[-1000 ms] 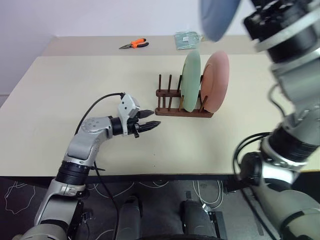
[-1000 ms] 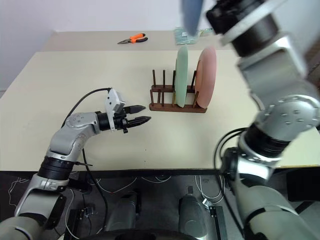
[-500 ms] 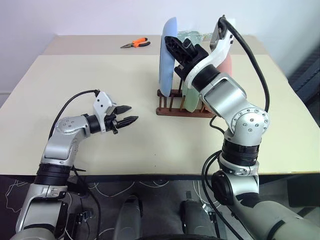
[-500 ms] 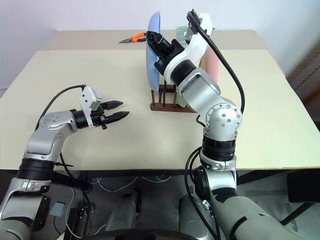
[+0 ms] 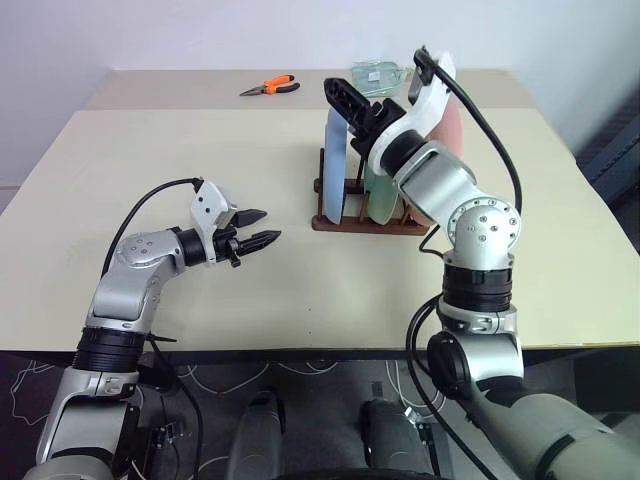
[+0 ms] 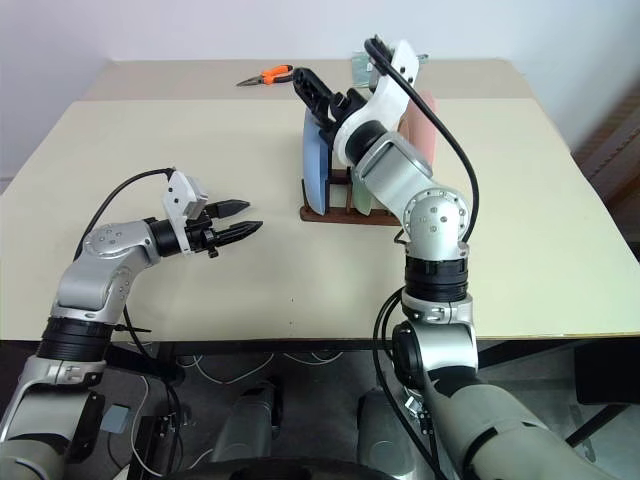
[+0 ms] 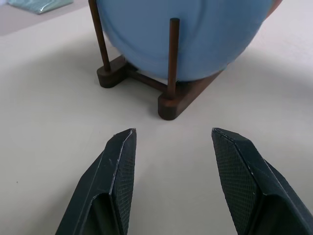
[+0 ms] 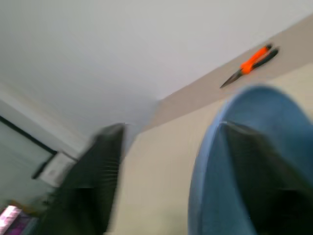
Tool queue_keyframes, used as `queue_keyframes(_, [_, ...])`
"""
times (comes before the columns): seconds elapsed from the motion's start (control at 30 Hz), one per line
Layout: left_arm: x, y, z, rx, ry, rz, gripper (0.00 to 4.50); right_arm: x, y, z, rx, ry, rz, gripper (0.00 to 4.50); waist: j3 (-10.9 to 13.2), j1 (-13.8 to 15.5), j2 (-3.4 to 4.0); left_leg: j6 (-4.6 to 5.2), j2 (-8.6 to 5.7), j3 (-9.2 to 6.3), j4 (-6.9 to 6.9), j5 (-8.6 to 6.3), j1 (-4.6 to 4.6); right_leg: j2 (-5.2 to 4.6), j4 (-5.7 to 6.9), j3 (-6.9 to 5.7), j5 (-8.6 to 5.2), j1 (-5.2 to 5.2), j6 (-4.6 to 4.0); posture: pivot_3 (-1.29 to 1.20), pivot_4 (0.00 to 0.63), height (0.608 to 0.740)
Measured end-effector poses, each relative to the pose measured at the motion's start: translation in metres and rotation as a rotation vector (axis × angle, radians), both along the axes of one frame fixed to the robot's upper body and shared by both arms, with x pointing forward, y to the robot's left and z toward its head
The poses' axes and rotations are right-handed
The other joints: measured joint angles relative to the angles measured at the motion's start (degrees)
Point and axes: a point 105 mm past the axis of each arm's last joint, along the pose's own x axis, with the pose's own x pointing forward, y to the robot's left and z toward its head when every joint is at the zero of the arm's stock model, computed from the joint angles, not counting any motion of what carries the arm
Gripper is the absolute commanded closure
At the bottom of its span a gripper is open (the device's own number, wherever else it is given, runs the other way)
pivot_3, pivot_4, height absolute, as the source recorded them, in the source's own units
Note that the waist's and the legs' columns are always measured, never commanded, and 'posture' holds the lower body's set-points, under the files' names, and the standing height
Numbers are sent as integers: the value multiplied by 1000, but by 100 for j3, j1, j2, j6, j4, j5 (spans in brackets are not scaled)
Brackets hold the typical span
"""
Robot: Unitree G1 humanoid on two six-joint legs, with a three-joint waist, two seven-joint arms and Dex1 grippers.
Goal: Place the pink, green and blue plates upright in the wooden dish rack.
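Blue plate [image 5: 335, 160] newly down in rack [image 5: 365, 222], three plates upright; both tools [image 5: 352, 100] [image 5: 262, 228] apart.

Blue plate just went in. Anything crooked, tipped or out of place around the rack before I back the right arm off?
Nothing stands out. The blue plate stands upright between the pegs of the wooden dish rack, with the green plate and pink plate upright to the right of it. The right tool is open at the blue plate's top edge.

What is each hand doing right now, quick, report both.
Left hand: open, holding nothing, facing the wooden dish rack.
Right hand: open, one finger beside the blue plate standing in the rack.
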Motion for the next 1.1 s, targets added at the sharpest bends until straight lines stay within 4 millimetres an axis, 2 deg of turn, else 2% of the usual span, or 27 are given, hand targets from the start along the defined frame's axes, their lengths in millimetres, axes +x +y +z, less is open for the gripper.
queue_keyframes(0.1, [0, -1, 0, -2, 1, 1, 2011, 1, -2, 0, -116, -60, -22, 41, 0, -4, 1, 0, 0, 1, 0, 0, -2, 0, 0, 0, 0, -4, 0, 0, 150, 740])
queue_keyframes(0.17, [-2, -2, 0, -3, 1, -2, 2011, -1, -6, 1, -260, -138, -42, 41, 0, 7, 1, 0, 0, 2, 1, 0, -4, 0, -2, 1, -2, -5, -5, 0, 150, 740])
queue_keyframes(0.23, [-4, -4, -3, -7, 7, -5, 2011, -7, -9, 9, -368, -231, -57, 41, 0, 6, 0, 0, 0, 3, 0, 0, -5, 0, -2, 1, -9, -6, -17, 0, 150, 740])
queue_keyframes(0.33, [-6, -10, -5, -17, 20, -15, 2011, -29, -19, 30, -477, -402, -64, 41, 1, 25, -1, 0, 0, 3, -2, 0, -8, 0, -4, 1, -9, -9, -15, 0, 150, 740])
queue_keyframes(0.4, [-6, -13, -4, -19, 15, -19, 2011, -51, -34, 39, -551, -518, -52, 41, 1, 48, -5, -1, -1, 3, -1, -1, -9, 0, -13, 0, -10, -3, -16, 0, 150, 740])
queue_keyframes(0.47, [-6, -14, -3, -19, 9, -24, 2011, -76, -68, 23, -695, -550, -28, 41, 1, 167, -21, 0, -2, 3, -1, -6, -7, -1, -33, -3, -13, 14, -18, 0, 150, 740])
queue_keyframes(0.53, [-4, -3, -10, 3, 30, 2, 2011, -93, -112, -17, -836, -406, -4, 41, 1, 183, -23, 5, -2, 10, -1, -9, -4, -3, -56, -3, -14, 26, -21, 0, 150, 740])
queue_keyframes(0.6, [-3, 9, -18, 37, 51, 28, 2011, -108, -150, -56, -895, -220, 8, 41, 2, 153, -22, 6, -2, 14, 2, -9, -3, -4, -64, 0, -12, 30, -24, 0, 150, 740])
queue_keyframes(0.67, [-1, 11, -21, 48, 50, 28, 2011, -123, -173, -74, -919, -126, 11, 41, 3, 93, -15, 7, 0, 23, 8, -9, 7, -6, -62, 6, -4, 31, -33, 0, 150, 740])
queue_keyframes(0.8, [-1, 14, -23, 63, 41, 18, 2011, -133, -191, -83, -970, -100, -20, 41, 3, -21, -17, 6, -1, 20, 15, -8, 21, -6, -65, 6, 12, 36, -53, 0, 150, 740])
queue_keyframes(0.97, [-1, 26, -24, 93, 36, 41, 2011, -121, -207, -102, -988, -61, -59, 41, 5, 7, -24, 7, -2, 18, 11, -8, 14, -6, -76, 6, 13, 34, -55, 0, 150, 740])
queue_keyframes(1.1, [-6, 26, -24, 93, 26, 52, 2011, -106, -214, -108, -965, -66, -86, 41, 6, 29, -24, 8, -3, 18, 8, -7, 8, -5, -77, 5, 12, 31, -51, 0, 150, 740])
